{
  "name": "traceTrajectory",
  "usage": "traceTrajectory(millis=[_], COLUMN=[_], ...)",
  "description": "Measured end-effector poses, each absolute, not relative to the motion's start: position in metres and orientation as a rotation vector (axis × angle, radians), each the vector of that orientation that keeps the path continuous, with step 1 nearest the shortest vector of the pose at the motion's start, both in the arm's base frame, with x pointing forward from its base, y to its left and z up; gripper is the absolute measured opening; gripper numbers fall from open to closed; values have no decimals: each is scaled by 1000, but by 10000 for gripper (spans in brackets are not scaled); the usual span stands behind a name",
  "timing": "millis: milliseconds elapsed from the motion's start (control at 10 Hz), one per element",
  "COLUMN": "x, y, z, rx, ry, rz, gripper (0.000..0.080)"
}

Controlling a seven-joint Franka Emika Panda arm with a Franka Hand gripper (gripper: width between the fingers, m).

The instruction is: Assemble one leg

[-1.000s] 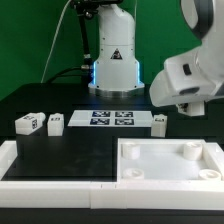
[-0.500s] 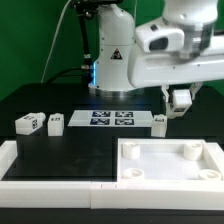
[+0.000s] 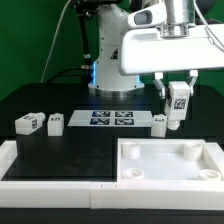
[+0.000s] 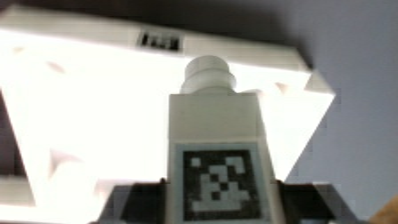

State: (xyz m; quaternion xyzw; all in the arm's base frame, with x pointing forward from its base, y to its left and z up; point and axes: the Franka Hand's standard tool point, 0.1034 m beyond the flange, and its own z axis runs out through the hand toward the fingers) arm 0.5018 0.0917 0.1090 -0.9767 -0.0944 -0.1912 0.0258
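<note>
Over the last second the arm has swung in from the exterior view's right and turned its wrist. The hand [image 3: 177,92] now hangs over the far edge of the tray [image 3: 165,150], closed on a leg [image 3: 178,102]. The leg is upright, clear of the tabletop [image 3: 75,150], with its tag facing the exterior camera. In the wrist view its peg end points away from the hand, towards the white tray below.

The spare legs have not moved. One lies just beside the held leg [image 3: 159,122], and two lie close together on the exterior view's left [image 3: 27,123] [image 3: 56,122], both to the left of the marker board [image 3: 112,118].

The pick-up looks done and the carry is under way. Next would be lining the peg up with a tray socket [image 3: 187,150]. A tilted leg could miss it.
</note>
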Motion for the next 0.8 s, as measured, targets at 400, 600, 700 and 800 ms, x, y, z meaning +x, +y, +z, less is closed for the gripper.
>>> traceTrajectory(millis=[400, 600, 700, 800], x=[574, 607, 606, 605], y=[89, 91, 91, 91], z=[133, 131, 131, 131], rx=[-3019, -3016, -3015, -3014], ry=[-318, -320, -320, -320], rz=[-553, -524, -532, -541], gripper=[291, 291, 291, 291])
